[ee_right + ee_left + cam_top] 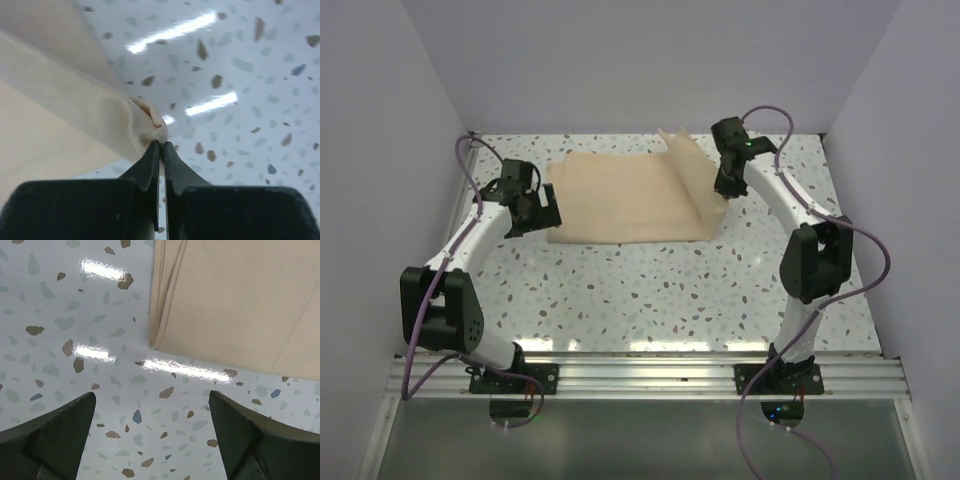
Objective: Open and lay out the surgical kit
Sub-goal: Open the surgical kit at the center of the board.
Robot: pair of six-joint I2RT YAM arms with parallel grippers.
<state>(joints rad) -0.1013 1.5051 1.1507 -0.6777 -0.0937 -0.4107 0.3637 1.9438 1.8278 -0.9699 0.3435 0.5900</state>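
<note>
Two grippers flank the beige cloth wrap (620, 200) near the worktop's (650, 290) far edge: the right gripper (161, 145) pinches its raised fold, the left gripper (151, 396) gapes wide.

The near half of the speckled tabletop (650, 290) lies open, while the beige cloth wrap (620, 205) fills the far middle, its right flap raised in the pinching right hand (724, 190), and walls (380, 150) stand close on three sides.

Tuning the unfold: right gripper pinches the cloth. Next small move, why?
Probably pull the right gripper rightward to spread the cloth: it is shut on a raised edge, while the left gripper hangs open beside the folded side.
</note>
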